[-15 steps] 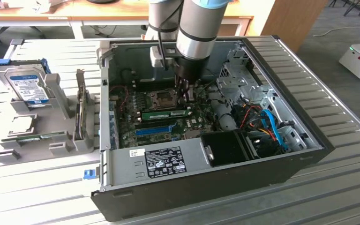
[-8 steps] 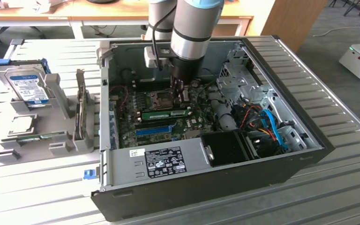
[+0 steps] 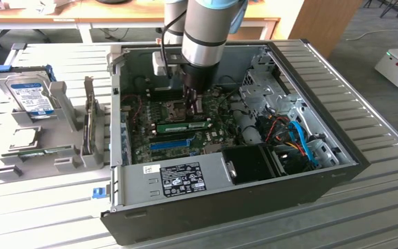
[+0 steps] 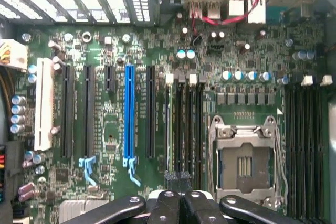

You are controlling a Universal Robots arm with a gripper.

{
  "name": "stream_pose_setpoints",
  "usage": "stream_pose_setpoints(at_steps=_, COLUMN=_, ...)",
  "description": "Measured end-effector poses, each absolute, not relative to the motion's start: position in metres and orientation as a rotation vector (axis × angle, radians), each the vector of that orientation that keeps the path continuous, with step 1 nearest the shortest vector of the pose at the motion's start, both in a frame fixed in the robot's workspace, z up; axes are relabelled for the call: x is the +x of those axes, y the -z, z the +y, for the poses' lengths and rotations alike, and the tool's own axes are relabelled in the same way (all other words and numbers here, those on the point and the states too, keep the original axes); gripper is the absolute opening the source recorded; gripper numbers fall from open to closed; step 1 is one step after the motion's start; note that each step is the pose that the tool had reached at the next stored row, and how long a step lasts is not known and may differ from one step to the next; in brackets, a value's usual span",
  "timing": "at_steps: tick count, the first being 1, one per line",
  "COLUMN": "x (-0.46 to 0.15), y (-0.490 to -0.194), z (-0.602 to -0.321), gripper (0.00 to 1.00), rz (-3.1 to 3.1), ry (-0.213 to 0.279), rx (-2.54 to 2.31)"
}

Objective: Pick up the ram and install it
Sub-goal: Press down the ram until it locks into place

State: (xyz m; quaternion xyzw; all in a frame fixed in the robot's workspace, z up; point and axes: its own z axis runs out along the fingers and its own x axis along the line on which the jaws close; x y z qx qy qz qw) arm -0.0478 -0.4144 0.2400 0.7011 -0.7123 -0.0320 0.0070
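Sitting edge-on in a dark memory slot of the green motherboard (image 4: pixel 105 129), the ram (image 4: pixel 169 124), a long thin green circuit-board stick, lies straight ahead of the black gripper (image 4: pixel 179 184) in the wrist view. In the exterior view the same green stick (image 3: pixel 183 126) lies flat-looking on the board just below the gripper (image 3: pixel 193 106). The gripper's fingers are pressed together with nothing between them, their ribbed tips hovering close above the near end of the ram's slot. Beside the fingers on one side sits the open silver processor socket (image 4: pixel 244 161); on the other side runs the long blue plastic expansion slot (image 4: pixel 129 114). The silver arm (image 3: pixel 209 31) reaches down into the open black computer case (image 3: pixel 337 155). Well away from the gripper, at the exterior view's left, a boxy silver hard drive with a blue label (image 3: pixel 29 93) stands in a grey holder on the slatted metal table (image 3: pixel 365 218).
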Motion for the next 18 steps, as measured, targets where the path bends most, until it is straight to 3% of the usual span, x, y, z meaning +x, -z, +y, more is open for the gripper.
stream_pose_setpoints(at_steps=18, x=-0.074, y=-0.239, z=-0.414, gripper=0.11, rz=-2.228, ry=0.100, rx=2.193)
